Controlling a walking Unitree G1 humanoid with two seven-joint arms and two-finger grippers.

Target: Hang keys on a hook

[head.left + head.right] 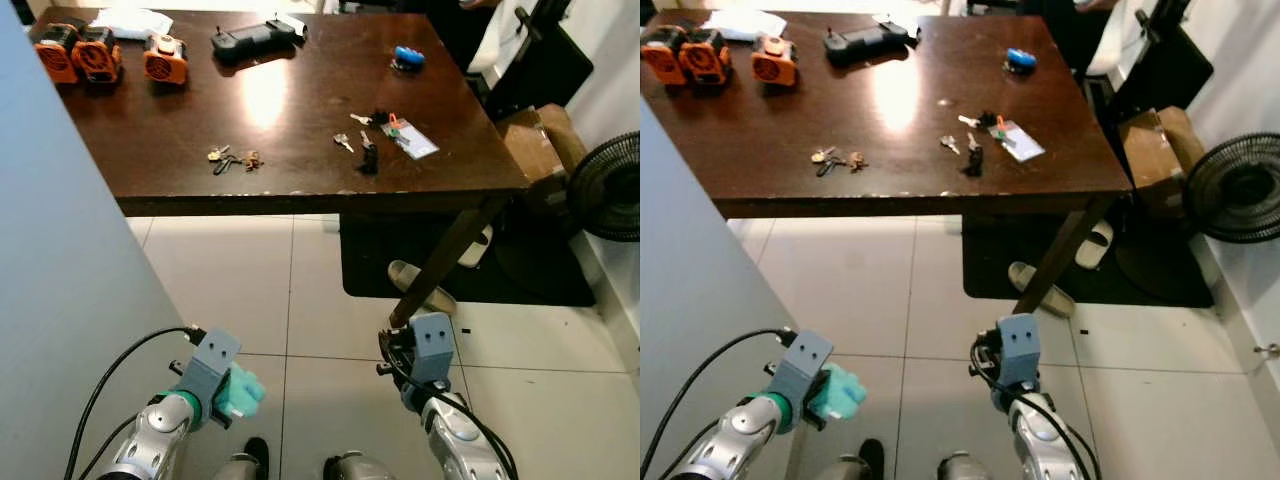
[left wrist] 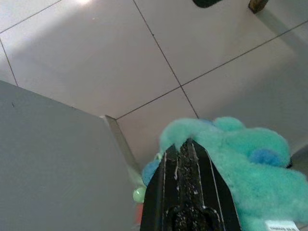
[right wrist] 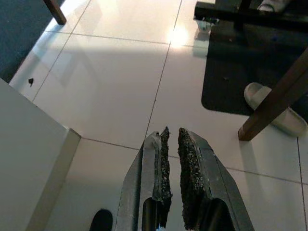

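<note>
My left gripper hangs low over the floor tiles, shut on a teal plush keychain. The plush bulges around the black fingers, with small coloured beads beside it; no key of it can be made out. My right gripper also hangs low, fingers slightly apart with nothing between them. Ahead stands a dark wooden table. A small bunch of keys lies near its front edge. More keys with a black fob and a card tag lie to the right.
A grey panel rises close on my left. The table also carries orange devices, a black controller and a blue object. Its slanted leg, a slipper, a dark mat, a cardboard box and a fan are on the right.
</note>
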